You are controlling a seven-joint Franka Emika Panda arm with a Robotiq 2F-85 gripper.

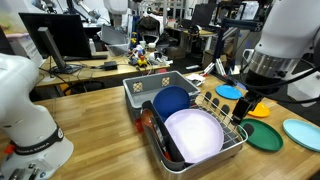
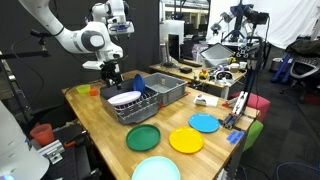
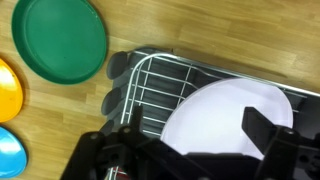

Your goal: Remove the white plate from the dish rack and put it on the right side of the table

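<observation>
The white plate (image 1: 193, 135) lies tilted in the silver wire dish rack (image 1: 238, 143) on the wooden table (image 1: 100, 110), with a dark blue plate (image 1: 170, 100) behind it. In the other exterior view the plate (image 2: 125, 98) and rack (image 2: 135, 110) sit at the table's far left. My gripper (image 1: 236, 92) (image 2: 112, 75) hangs above the rack, apart from the plate. In the wrist view the open fingers (image 3: 199, 120) frame the white plate (image 3: 225, 105) in the rack (image 3: 150, 85) below. Nothing is held.
A grey plastic tub (image 1: 150, 82) (image 2: 165, 88) stands against the rack. Green (image 2: 143, 137), orange (image 2: 185, 140), blue (image 2: 204, 122) and light-blue (image 2: 155, 170) plates lie on the table beside it. The green plate (image 3: 60, 38) also shows in the wrist view. Desks with monitors stand behind.
</observation>
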